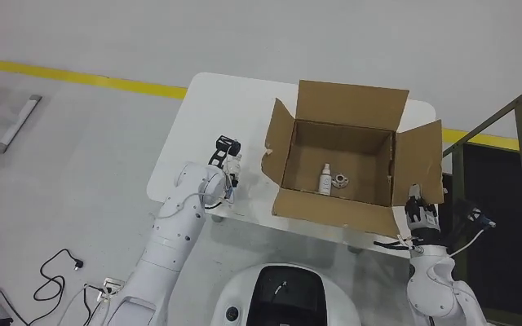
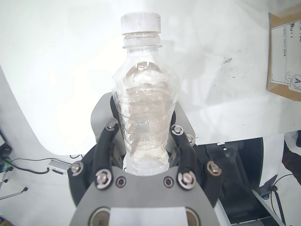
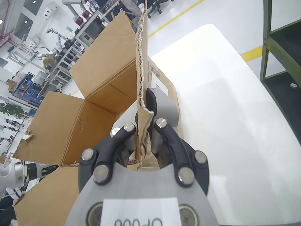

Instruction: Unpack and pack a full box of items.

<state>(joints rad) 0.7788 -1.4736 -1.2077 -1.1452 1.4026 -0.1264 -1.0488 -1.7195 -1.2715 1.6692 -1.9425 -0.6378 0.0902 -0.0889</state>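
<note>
White bench (image 1: 214, 102), box open on it: one bottle out, one flap held back.

Nearest me, my left tool (image 2: 144, 121) is pressed around the lower body of a clear bottle (image 2: 143, 90). Its white cap points away from the wrist, and it is on the bench top, apart from the left side of the box (image 1: 338, 155). I judge this one belongs to the unpacking step. On the other side, my right tool (image 3: 144, 121) pinches the near corner of the box's right flap (image 3: 142, 71). I take that as holding the flap clear of the opening and steadying the box. Farther in, the box stands with all four flaps spread. On its floor are a small white bottle (image 1: 325, 179) and, just beside it, a pale round piece (image 1: 342, 180) too small to name. With two things left inside, unpacking looks nearly done.
</note>
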